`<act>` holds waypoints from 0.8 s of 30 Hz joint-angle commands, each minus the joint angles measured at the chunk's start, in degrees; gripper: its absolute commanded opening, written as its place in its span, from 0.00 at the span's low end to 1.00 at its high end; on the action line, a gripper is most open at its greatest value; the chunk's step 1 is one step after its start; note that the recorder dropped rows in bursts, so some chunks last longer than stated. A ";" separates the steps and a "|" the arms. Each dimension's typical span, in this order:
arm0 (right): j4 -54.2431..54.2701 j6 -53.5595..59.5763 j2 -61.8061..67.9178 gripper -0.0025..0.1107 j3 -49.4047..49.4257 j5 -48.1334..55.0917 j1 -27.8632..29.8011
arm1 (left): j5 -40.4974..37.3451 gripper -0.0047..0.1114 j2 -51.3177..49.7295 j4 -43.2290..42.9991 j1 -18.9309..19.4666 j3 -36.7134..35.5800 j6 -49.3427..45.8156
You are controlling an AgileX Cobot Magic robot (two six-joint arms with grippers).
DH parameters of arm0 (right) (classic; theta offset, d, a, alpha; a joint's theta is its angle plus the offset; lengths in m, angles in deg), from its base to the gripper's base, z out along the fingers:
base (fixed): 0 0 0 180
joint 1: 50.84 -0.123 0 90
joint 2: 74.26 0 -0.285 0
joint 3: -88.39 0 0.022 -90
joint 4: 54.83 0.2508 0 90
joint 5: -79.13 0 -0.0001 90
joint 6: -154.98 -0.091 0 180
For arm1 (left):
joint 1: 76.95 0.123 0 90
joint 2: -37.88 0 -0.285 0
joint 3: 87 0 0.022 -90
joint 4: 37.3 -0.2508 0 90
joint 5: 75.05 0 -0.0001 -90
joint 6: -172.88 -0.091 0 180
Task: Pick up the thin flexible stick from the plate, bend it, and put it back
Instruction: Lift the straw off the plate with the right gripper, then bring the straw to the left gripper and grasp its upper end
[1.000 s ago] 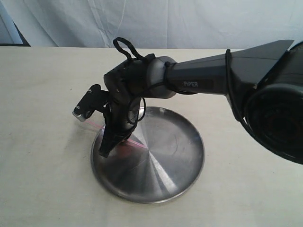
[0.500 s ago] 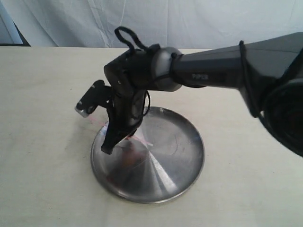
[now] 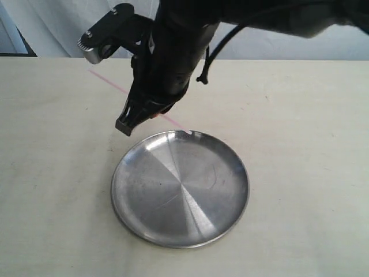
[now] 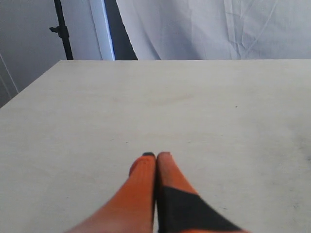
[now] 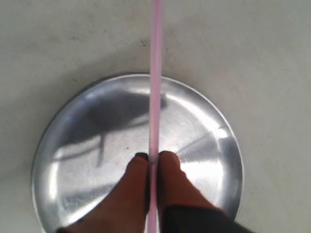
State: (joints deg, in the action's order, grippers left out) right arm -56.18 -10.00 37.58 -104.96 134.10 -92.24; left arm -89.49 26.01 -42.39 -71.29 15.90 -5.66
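My right gripper is clamped on the thin translucent pink stick, with its orange fingers pinching it from both sides. The stick is straight and held in the air, off the round silver brushed-metal plate. In the exterior view it sits above the plate's 11 o'clock rim, slanting from 10 o'clock towards 4 o'clock. The plate rests on the pale worktop. My left gripper hovers over the worktop, its 2 fingers pressed together.
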 commanded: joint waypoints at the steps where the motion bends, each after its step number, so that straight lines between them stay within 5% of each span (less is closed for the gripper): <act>1: 2.91 -0.03 -7.28 0.02 4.96 0.86 0.04 | 7.19 0.04 0.34 -3.08 0.03 -0.11 -0.32; 12: 14.63 0.80 -23.73 0.02 22.26 -6.94 0.04 | 51.28 0.04 0.34 -3.08 0.03 -0.11 0.05; 16: 17.08 0.80 -26.00 0.02 27.67 -9.11 0.04 | 60.41 0.04 0.34 -3.48 0.03 -0.11 9.37; 20: 21.98 3.20 -26.22 0.02 31.52 -11.65 0.04 | 58.13 0.04 0.34 -4.51 0.03 -0.11 25.19; 24: 30.68 9.20 -26.22 0.02 33.20 -12.95 0.04 | 34.51 0.04 -1.48 -14.17 0.03 4.81 49.75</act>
State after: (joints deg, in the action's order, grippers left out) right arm -31.07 -4.97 11.88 -72.52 122.85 -92.24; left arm -39.75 25.86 -50.41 -71.29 17.66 27.48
